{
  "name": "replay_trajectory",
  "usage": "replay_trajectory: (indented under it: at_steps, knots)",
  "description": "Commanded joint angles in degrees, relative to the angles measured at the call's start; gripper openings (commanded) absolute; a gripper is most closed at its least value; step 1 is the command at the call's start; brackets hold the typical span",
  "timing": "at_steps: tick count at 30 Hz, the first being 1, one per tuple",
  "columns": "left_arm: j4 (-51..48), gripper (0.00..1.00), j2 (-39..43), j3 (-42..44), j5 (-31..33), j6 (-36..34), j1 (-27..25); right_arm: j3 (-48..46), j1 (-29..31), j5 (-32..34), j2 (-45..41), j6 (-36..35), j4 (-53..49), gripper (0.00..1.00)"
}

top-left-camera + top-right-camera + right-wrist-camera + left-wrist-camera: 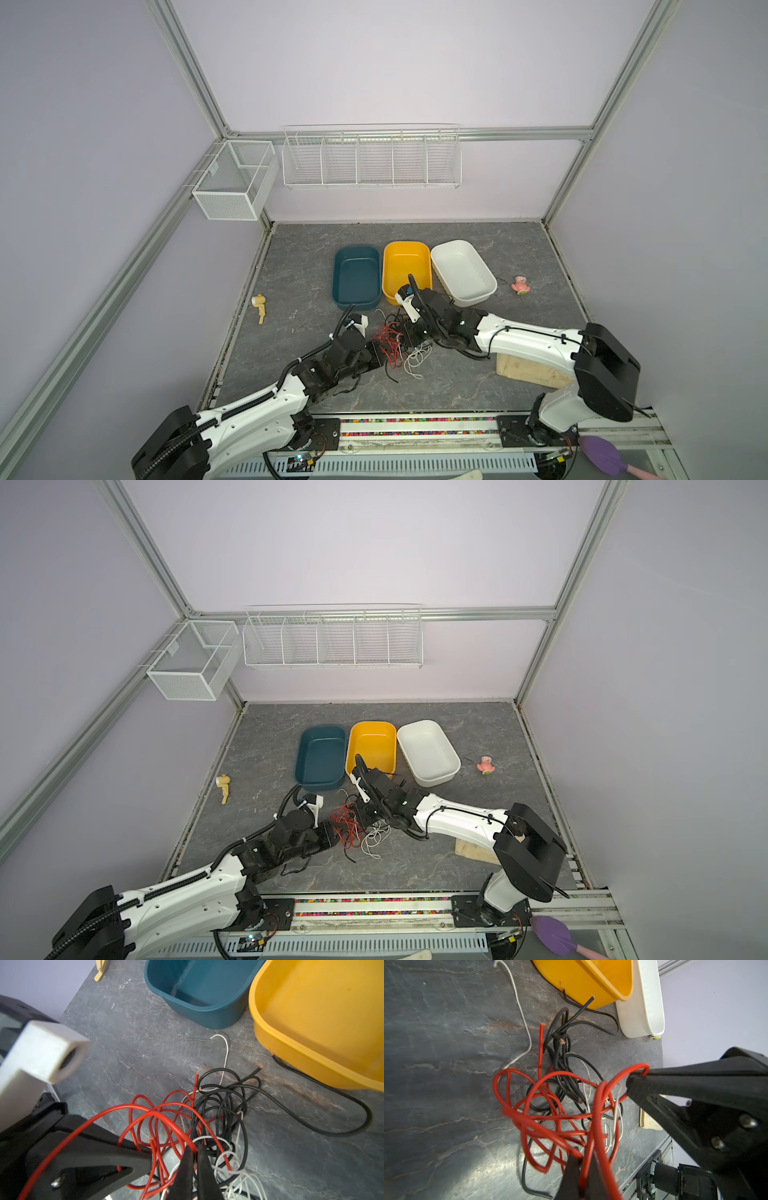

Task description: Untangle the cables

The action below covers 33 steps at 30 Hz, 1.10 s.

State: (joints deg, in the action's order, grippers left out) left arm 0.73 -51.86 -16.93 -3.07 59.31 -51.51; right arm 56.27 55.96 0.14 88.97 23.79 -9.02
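tangled cables (395, 345) on surface (457, 386), left pincer (583, 1157) clamped shut on red cable (598, 1105), right pincer (195, 1148) pinching red cable too

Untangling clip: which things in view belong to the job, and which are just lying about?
Job: red cable, black cable, white cable; left end effector and right end effector, both shut on the red cable.
Lying about: blue tub, yellow tub, white tub, yellow toy, pink toy, wooden block.

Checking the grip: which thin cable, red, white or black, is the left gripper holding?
The thin red-orange cable, pinched in the shut left gripper; the white cable and black cable lie outside its jaws.
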Motion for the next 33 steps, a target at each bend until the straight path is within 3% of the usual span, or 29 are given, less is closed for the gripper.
replay_trajectory:
  at_steps: [1,3,11,15,22,33]
  knots:
    - [-0.34,0.0,-1.0,-1.48,-0.69,-0.79,-0.28,-0.31,-0.19,0.61,-3.48,-0.9,1.67,0.06]
    - [0.18,0.0,-1.75,-1.44,-0.95,-0.85,-0.26,-0.54,-0.22,1.01,-5.49,-1.24,1.29,0.06]
    - [2.29,0.46,-3.73,-1.18,-1.76,-0.71,-0.28,0.15,-0.15,1.57,-13.73,-2.57,-1.63,0.06]
    - [3.19,0.59,-4.29,-1.15,-2.22,-0.7,-0.26,1.43,-0.02,1.1,-17.47,-3.12,-3.82,0.06]
    - [5.01,0.66,-5.55,-0.87,-2.71,-0.58,-0.28,4.65,0.29,-0.72,-22.36,-3.85,-7.33,0.06]
    - [8.2,0.65,-8.58,-0.65,-2.89,0.03,-0.31,10.45,1.07,-2.18,-26.71,-3.9,-12.22,0.06]
